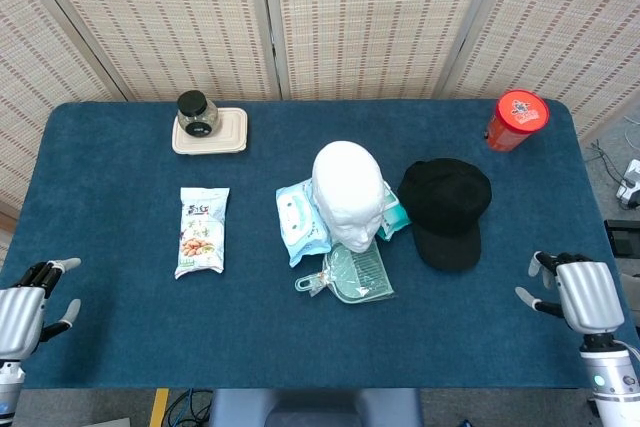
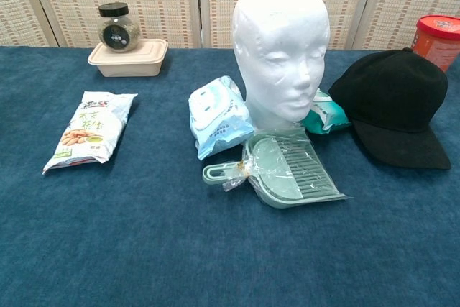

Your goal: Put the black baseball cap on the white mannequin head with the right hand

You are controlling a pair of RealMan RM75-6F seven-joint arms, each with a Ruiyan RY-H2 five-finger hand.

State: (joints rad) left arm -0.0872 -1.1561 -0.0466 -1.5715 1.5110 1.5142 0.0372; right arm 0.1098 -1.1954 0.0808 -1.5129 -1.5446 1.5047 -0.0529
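- The black baseball cap (image 1: 446,211) lies flat on the blue worktop (image 1: 120,327), right of centre in the head view, just beside the white mannequin head (image 1: 348,195), which stands upright at centre.
- The right hand (image 1: 574,290) hovers at the lower right edge, well apart from the cap, holding nothing, fingers half curled.
- The left hand (image 1: 28,301) sits at the lower left edge, empty, fingers apart.
- A green dustpan (image 2: 287,172) lies in front of the head.
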